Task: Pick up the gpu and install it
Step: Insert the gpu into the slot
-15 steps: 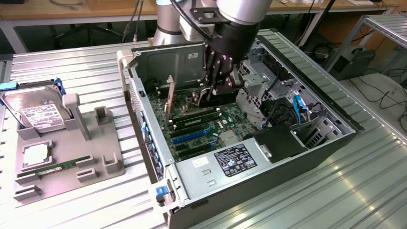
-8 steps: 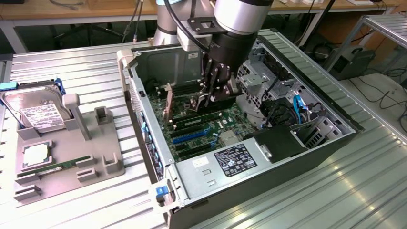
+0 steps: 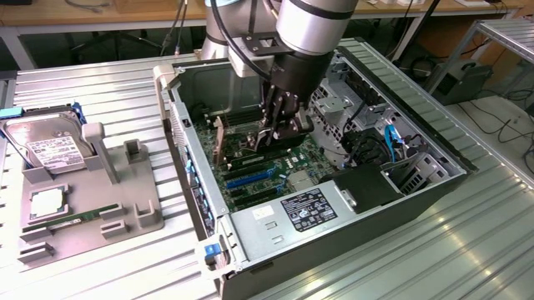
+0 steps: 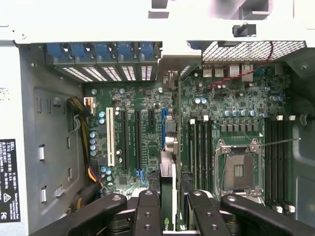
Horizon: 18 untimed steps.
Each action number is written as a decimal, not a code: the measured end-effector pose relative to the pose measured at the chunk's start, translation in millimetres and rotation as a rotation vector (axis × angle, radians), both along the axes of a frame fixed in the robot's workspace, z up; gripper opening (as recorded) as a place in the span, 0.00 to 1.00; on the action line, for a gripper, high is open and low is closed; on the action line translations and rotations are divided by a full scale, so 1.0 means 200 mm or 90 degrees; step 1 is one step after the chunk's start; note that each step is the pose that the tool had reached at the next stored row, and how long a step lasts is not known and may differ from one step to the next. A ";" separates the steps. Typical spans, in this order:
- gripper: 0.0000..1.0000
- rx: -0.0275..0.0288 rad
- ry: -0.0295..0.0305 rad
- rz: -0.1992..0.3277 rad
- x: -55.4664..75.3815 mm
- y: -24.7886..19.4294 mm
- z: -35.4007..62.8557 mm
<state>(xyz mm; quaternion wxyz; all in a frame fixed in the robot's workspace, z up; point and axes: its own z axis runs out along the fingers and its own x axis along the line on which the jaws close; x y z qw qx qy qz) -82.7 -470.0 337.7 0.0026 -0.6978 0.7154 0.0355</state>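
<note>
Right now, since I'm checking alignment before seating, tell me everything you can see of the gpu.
The gpu is a slim card seen edge-on: green board edge, silvery metal piece at one end. It stands on edge between the fingers of the gripper, inside the open case above the motherboard, roughly in line with the blue slot. Whether it touches that slot cannot be told.

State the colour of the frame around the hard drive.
Blue; the frame around the hard drive shows best in the exterior view.
</note>
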 end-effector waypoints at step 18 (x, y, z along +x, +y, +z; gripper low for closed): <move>0.26 0.0001 -0.0052 0.011 -0.03 0.000 -0.159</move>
